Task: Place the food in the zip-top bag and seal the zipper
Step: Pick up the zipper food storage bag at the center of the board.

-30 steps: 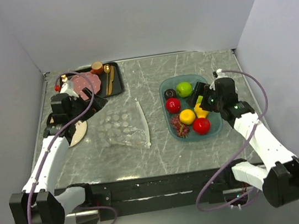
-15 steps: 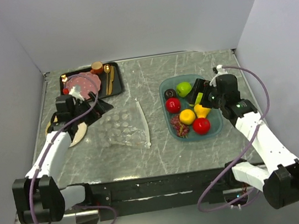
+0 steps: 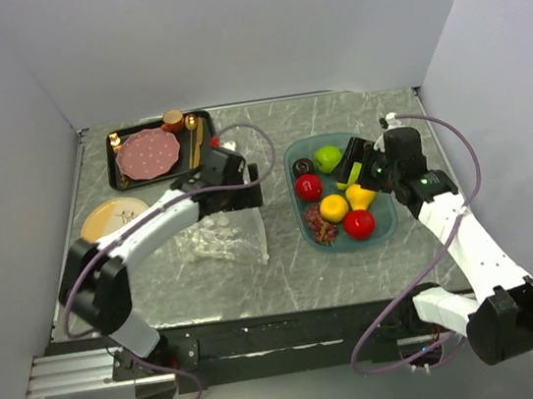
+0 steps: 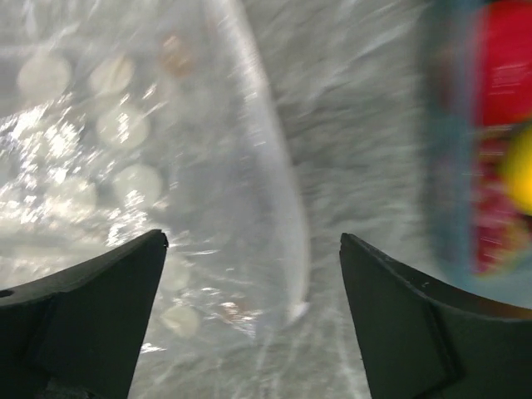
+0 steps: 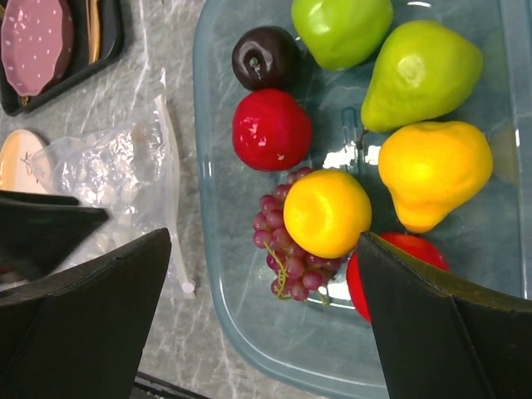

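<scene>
My left claw (image 4: pixel 252 241) now swung across, over bag (image 3: pixel 220 234) mid-table, zipper (image 4: pixel 278 191) under wide, empty jaws. Right claw (image 5: pixel 264 241) wide, empty, above food (image 5: pixel 327 212) in tray (image 5: pixel 208 166). Nothing bagged; bag grab likely next.

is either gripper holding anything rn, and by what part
Nothing is held. The left gripper hangs open over the zip-top bag, near its zipper; the right gripper hangs open over the toy fruits in the teal tray.
</scene>
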Robot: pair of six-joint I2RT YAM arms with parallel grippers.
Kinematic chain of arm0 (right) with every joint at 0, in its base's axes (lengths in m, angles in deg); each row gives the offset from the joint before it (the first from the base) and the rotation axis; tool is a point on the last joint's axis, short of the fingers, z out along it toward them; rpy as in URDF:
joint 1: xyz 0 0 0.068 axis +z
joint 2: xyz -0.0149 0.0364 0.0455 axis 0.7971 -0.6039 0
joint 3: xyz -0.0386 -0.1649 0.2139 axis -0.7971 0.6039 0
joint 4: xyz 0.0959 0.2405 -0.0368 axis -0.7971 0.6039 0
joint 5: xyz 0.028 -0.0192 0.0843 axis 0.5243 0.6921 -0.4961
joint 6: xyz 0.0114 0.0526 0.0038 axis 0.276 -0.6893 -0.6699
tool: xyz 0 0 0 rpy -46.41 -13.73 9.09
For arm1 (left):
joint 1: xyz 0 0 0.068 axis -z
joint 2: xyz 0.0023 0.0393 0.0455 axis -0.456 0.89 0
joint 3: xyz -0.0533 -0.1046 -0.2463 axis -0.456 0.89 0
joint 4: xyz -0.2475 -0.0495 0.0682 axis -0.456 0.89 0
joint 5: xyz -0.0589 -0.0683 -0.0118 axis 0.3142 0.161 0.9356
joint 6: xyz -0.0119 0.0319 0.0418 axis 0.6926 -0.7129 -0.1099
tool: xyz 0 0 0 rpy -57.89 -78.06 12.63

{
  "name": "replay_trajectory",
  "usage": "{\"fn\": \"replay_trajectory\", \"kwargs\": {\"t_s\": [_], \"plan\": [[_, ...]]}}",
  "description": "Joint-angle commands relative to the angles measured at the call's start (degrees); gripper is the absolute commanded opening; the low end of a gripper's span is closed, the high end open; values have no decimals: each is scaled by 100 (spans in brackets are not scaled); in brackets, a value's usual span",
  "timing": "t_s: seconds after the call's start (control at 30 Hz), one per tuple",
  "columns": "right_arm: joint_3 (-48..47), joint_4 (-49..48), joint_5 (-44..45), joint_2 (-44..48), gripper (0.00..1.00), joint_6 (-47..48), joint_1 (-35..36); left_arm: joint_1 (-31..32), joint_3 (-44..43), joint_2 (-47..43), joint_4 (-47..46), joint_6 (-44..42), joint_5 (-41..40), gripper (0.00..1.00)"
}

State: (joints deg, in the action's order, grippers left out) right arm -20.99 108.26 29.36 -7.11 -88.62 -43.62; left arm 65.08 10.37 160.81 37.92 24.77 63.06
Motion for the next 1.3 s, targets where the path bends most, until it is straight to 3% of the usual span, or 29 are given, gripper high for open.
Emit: {"fn": "replay_trajectory", "kwargs": {"t_s": [0.0,0.1,0.37,0.57,1.1,1.27], "plan": [[181,-187,259,383,100,54,-1,133,-649,528,898,160,-1053,86],[234,-179,312,489,100,11,-1,326,-913,871,1005,169,-1343,82],[313,-12,285,445,100,107,8,634,-1001,1310,785,546,-1036,72],[392,24,295,533,100,63,8,704,-738,1469,444,801,-966,65],[604,32,321,481,100,116,-1,740,-1177,2023,443,854,-984,51],[691,41,330,445,100,151,-1,740,-1414,2076,566,758,-966,29]]}}
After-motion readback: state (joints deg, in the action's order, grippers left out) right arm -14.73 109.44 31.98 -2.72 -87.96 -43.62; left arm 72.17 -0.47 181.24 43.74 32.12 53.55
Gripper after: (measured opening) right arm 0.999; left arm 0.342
